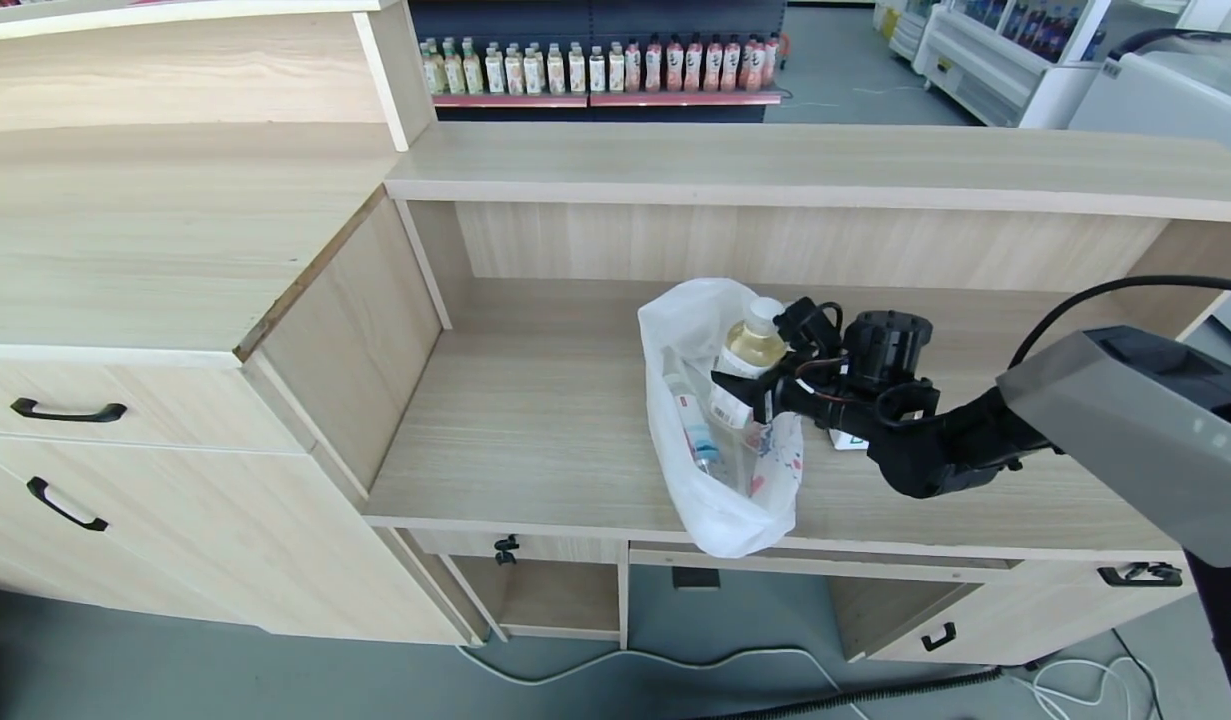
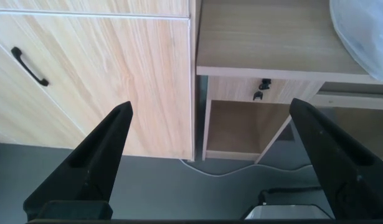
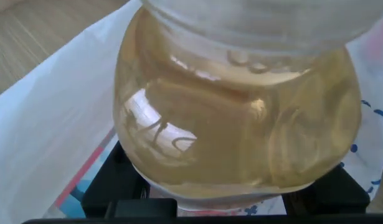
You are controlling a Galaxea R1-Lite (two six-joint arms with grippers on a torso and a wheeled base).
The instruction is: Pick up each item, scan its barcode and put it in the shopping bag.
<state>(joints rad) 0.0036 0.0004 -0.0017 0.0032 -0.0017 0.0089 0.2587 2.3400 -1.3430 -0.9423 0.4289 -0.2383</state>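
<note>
Since the bottle (image 1: 755, 345) belongs in the shopping bag (image 1: 720, 515), the right gripper (image 1: 745, 390) has its fingers clamped round it at the bag's open mouth on the table (image 1: 535, 430), while the left gripper (image 2: 211, 107) hangs wide open, empty.

Light wooden counter (image 1: 535, 430), white shopping bag (image 1: 695, 500) on it, small box (image 1: 846, 440) nearby

Glossy plastic bag (image 1: 717, 518), clear plastic bottle (image 1: 753, 348), matt wood counter (image 1: 535, 430)
</note>
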